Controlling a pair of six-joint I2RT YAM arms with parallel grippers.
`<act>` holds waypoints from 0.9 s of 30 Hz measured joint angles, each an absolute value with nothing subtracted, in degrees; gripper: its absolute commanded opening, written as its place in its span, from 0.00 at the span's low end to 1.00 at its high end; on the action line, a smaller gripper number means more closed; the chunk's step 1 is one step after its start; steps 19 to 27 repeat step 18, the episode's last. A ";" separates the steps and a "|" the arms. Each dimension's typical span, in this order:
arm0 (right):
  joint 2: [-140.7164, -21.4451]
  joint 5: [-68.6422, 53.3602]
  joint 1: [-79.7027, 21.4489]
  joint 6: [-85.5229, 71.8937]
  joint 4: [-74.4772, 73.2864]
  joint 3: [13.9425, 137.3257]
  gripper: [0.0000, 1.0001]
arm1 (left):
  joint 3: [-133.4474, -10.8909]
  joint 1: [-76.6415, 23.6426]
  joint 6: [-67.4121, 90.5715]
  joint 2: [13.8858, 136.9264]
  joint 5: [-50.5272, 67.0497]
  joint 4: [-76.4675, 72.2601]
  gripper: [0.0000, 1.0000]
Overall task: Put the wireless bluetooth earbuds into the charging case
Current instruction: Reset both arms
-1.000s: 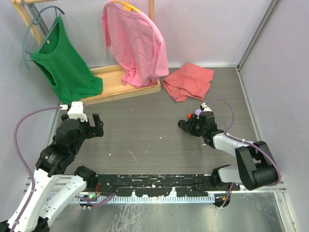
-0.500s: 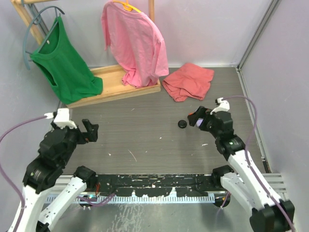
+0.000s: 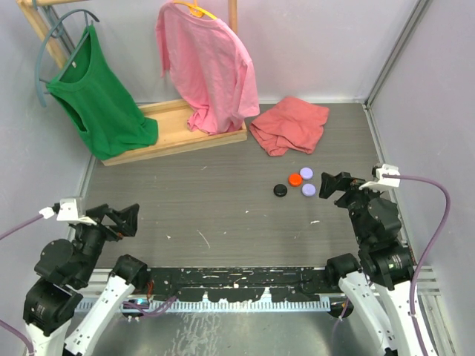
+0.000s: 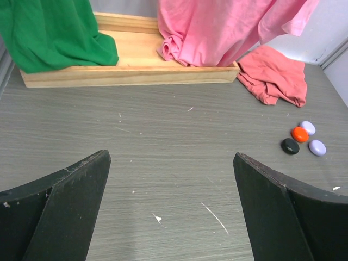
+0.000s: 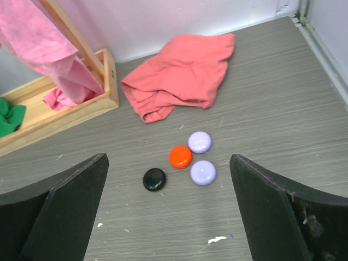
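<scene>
Four small round closed discs, which I take for charging cases, lie close together on the grey table: a black one (image 3: 280,190) (image 5: 154,179), an orange one (image 3: 295,179) (image 5: 180,156) and two lavender ones (image 3: 306,173) (image 3: 309,190) (image 5: 199,142) (image 5: 203,172). No earbuds show in any view. My right gripper (image 3: 335,185) (image 5: 168,159) hovers just right of the cluster, open and empty, apart from the discs. My left gripper (image 3: 122,220) (image 4: 171,157) hangs open and empty over the near left of the table, far from the discs (image 4: 299,134).
A crumpled coral cloth (image 3: 289,124) lies behind the discs. A wooden rack (image 3: 174,137) at the back left carries a green shirt (image 3: 100,96) and a pink shirt (image 3: 208,63). Walls close in the right side and back. A black rail (image 3: 237,282) runs along the near edge.
My right gripper has opened and drawn back right from the discs, which now all show. My left arm has pulled back toward the near left.
</scene>
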State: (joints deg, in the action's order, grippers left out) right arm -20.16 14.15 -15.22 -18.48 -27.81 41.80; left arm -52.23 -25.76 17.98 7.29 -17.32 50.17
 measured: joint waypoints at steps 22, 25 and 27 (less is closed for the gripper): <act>-13.93 14.74 -15.20 -11.44 -29.17 39.22 1.00 | -44.40 -25.76 21.21 2.02 -19.57 49.76 0.98; -13.93 14.74 -15.20 -11.44 -29.17 39.22 1.00 | -44.40 -25.76 21.21 2.02 -19.57 49.76 0.98; -13.93 14.74 -15.20 -11.44 -29.17 39.22 1.00 | -44.40 -25.76 21.21 2.02 -19.57 49.76 0.98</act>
